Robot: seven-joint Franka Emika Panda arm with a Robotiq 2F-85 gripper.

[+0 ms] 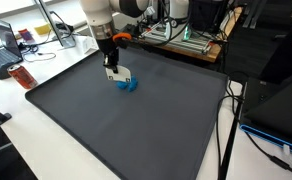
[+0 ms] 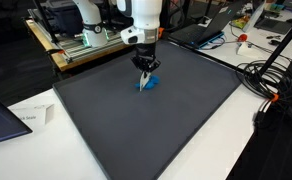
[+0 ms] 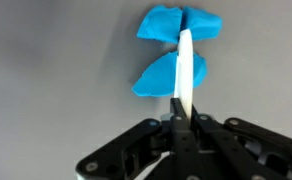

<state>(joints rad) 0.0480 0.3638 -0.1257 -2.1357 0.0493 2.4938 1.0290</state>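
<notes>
A thin white flat piece [image 3: 185,65], smooth and pale, is showing edge-on in the wrist view and standing upright over the dark gray mat [image 1: 136,130]. The gripper [image 3: 182,118] is pinching its upper end tightly. A crumpled bright-blue object [image 3: 161,75] is lying on the mat under the piece's lower end; whether they are touching cannot be told.

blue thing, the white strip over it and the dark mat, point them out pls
blue crumpled object [image 3: 156,78]: wrist view, on its lower lobe, beside the strip.
white strip [image 3: 185,70]: wrist view, middle of its visible length.
dark mat [image 1: 136,130]: in an exterior view, bare middle area.
</notes>
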